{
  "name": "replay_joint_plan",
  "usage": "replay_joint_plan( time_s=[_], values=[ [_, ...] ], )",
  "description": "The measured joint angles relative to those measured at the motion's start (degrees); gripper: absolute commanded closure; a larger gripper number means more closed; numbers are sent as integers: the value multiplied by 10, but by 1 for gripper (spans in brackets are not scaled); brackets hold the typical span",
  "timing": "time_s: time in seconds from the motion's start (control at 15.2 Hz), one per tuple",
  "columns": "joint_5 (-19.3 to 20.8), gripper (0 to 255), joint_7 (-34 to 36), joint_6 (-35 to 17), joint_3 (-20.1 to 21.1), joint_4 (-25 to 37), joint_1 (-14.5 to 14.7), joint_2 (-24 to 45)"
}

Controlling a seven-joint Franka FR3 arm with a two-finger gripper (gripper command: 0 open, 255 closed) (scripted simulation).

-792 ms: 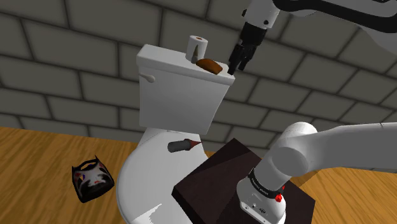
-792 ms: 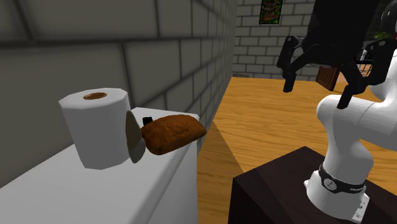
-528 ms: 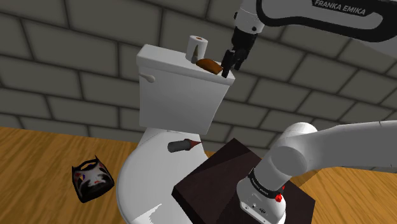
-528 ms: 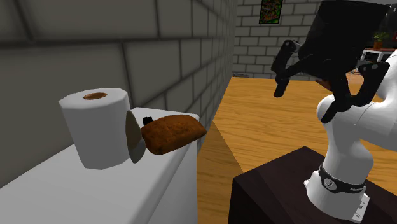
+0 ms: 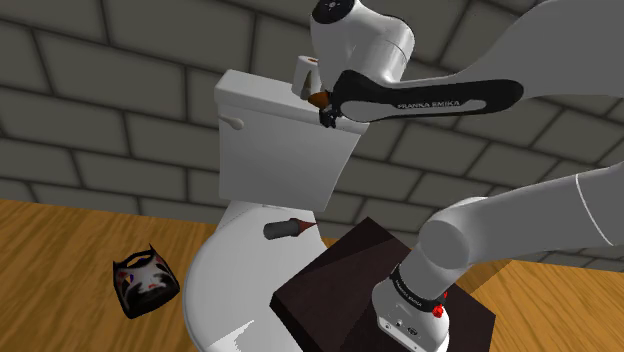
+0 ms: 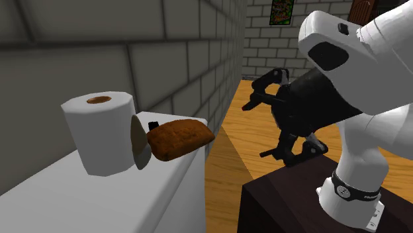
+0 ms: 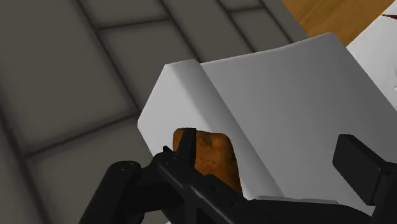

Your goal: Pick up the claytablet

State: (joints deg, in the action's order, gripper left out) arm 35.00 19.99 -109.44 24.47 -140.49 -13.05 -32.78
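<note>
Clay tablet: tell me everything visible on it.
The clay tablet is a thick, mottled orange-brown slab with rounded corners and a rough, fired-clay look. It lies on the white toilet tank lid near the lid's end, beside the toilet paper roll. The open gripper is apart from it, so nothing holds it.

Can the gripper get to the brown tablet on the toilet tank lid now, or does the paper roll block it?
Probably yes. The open fingers face the brown tablet with nothing between them, and the toilet paper roll stands on the tablet's far side, away from the gripper.
</note>
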Motion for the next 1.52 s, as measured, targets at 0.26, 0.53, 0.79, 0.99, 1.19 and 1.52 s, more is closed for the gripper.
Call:
replay_joint_plan(
  time_s=[0.26,0.53,0.79,0.99,1.19,1.52],
  values=[
    [191,0,144,18,99,21,-92,94],
    [370,0,277,123,185,58,-160,214],
    [410,0,319,149,198,57,-168,253],
    [419,0,340,160,203,55,-168,275],
    [421,255,346,161,204,53,-168,278],
    [421,255,347,162,204,52,-168,278]
  ],
)
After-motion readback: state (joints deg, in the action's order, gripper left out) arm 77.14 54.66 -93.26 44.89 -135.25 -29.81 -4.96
